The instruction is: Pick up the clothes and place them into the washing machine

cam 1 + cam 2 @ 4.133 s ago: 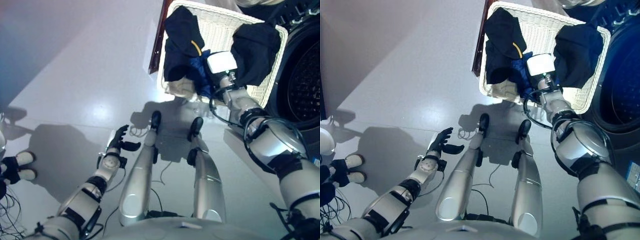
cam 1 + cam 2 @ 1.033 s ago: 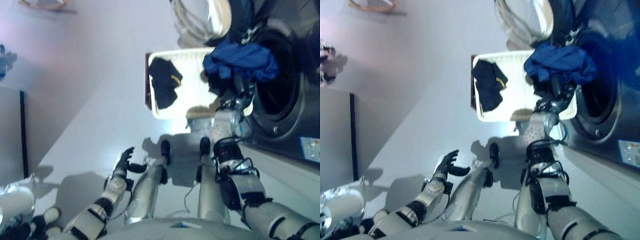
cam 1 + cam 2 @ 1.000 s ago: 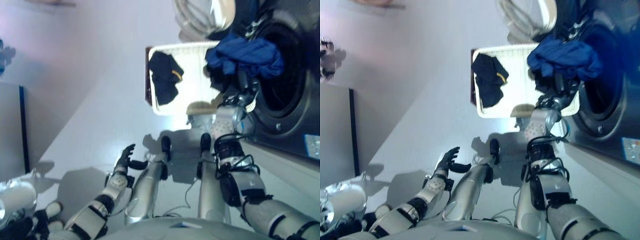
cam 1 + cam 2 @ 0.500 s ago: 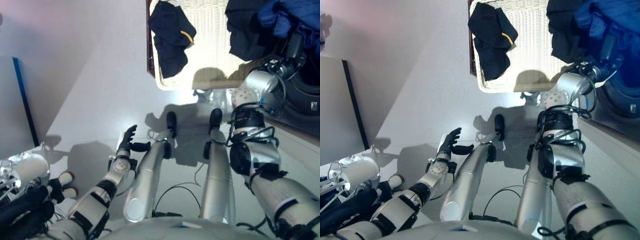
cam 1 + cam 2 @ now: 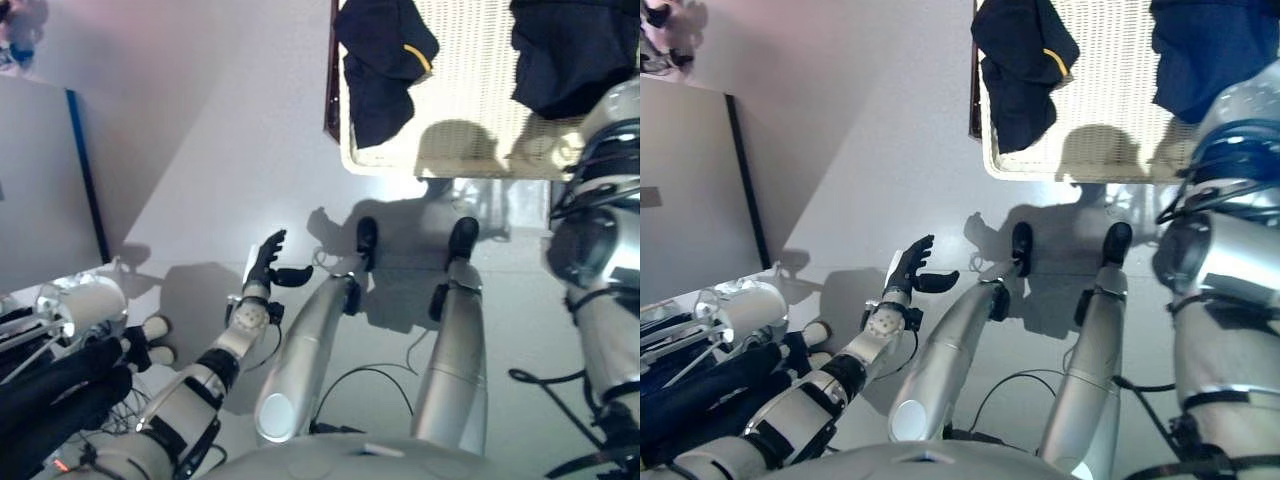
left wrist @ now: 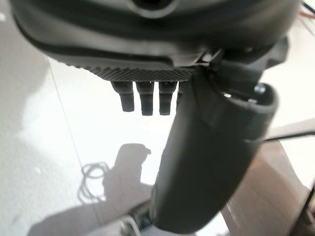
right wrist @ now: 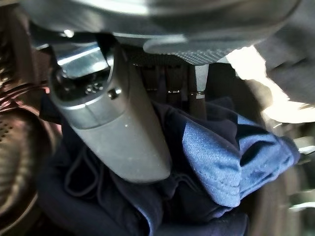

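Blue garment [image 7: 221, 162] lies past the right hand [image 7: 118, 123] inside the drum [image 7: 15, 147]; grip cannot be told; left hand [image 5: 268, 268] hangs relaxed, empty.

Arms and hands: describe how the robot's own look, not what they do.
Both arms are silver-grey shells broken by black bands at the joints. The left hand is dark with a white back and ridged grip texture on its palm in the wrist view. The right hand has dark fingers and a smooth silver-grey thumb cover.
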Controlling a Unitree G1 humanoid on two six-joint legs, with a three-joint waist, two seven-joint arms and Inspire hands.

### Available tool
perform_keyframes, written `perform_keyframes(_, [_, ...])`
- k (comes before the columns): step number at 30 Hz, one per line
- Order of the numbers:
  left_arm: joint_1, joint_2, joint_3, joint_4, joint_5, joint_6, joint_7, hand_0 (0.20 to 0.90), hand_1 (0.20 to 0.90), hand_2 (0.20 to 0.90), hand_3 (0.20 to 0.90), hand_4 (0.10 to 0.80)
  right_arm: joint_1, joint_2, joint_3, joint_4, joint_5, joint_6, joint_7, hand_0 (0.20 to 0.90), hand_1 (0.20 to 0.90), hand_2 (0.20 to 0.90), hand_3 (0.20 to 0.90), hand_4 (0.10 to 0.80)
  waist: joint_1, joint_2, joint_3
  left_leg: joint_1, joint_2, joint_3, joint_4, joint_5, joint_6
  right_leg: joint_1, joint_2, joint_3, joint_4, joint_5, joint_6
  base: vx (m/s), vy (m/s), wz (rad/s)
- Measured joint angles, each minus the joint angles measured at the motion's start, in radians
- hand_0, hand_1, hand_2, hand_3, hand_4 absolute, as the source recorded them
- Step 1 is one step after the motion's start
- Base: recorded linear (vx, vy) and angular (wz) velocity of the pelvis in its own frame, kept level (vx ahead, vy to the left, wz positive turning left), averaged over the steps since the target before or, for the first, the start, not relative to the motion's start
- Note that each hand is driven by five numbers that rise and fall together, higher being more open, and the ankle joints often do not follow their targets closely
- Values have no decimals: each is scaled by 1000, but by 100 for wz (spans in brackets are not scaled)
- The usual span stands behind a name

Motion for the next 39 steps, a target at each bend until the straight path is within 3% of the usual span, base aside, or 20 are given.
perform_keyframes(6, [16,2,3,-11,1,-3,12,900,900,900,900,800,-90,-144,88,61,-57,42,-46,300,300,300,300,400,5,28,-21,-18,-14,3,1,3,4,-31,-12,17,24,-8,6,46,-25,4])
perform_keyframes(10, [30,5,11,-48,1,-9,15,900,900,900,900,800,-118,-186,169,68,-158,61,-76,300,300,300,300,400,3,33,-25,-54,-16,13,6,6,4,-75,-12,27,38,-8,6,28,-17,2])
perform_keyframes(11, [30,4,11,-50,1,-14,15,900,900,900,900,800,-124,-190,183,68,-184,60,-83,519,519,519,519,546,1,34,-25,-62,-17,13,6,8,7,-83,-13,28,39,-8,6,50,-19,5])
perform_keyframes(12, [31,4,10,-49,1,-17,15,900,900,900,900,800,-128,-194,202,69,-204,65,-92,636,636,636,636,624,-4,33,-25,-68,-17,13,8,8,7,-89,-13,28,39,-8,6,27,-14,4])
perform_keyframes(13, [33,4,10,-49,2,-20,15,900,900,900,900,800,-129,-205,241,83,-245,86,-108,900,900,900,900,800,-9,33,-25,-73,-18,13,11,9,8,-93,-13,29,39,-6,8,0,0,0])
perform_keyframes(18, [36,5,12,-48,6,-20,35,900,900,900,900,800,-219,-253,562,262,-631,352,-218,900,900,900,900,800,-28,32,-24,-74,-16,30,26,0,18,-93,-7,47,34,0,17,3,-21,-9])
perform_keyframes(20, [36,5,21,-52,11,-22,55,900,900,900,900,800,-220,-247,617,242,-807,429,-249,900,900,900,900,800,-48,31,-24,-77,-13,35,26,-2,19,-93,-4,50,25,4,20,29,-17,-10])
perform_keyframes(22, [36,5,24,-60,11,-22,69,900,900,900,900,800,-220,-245,625,234,-875,447,-266,900,900,900,900,800,-53,28,-24,-79,-5,35,26,-3,18,-89,5,49,9,13,19,-21,-11,-11])
perform_keyframes(27, [36,5,23,-69,10,-22,79,900,900,900,900,800,-207,-204,610,253,-835,455,-258,900,900,900,900,800,-68,9,-23,-80,11,35,43,-20,15,-77,18,41,-2,17,20,-16,-4,-8])
perform_keyframes(31, [36,5,23,-46,9,-22,80,900,900,900,900,800,-180,-157,532,245,-742,448,-222,900,900,900,900,800,-86,-19,-23,-78,14,26,55,-32,10,-66,27,42,-12,19,16,20,12,-9])
perform_keyframes(37, [34,4,24,28,-2,-17,70,900,900,900,900,800,-46,-13,269,203,-366,297,-101,900,900,900,900,800,-105,-50,-26,-9,13,14,34,-34,8,9,29,36,-44,20,16,19,12,-5])
perform_keyframes(39, [37,5,25,36,-15,-10,57,900,900,900,900,800,16,44,228,202,-250,269,-62,900,900,900,900,800,-101,-51,-26,31,12,14,16,-34,8,47,28,36,-61,20,15,14,4,-8])
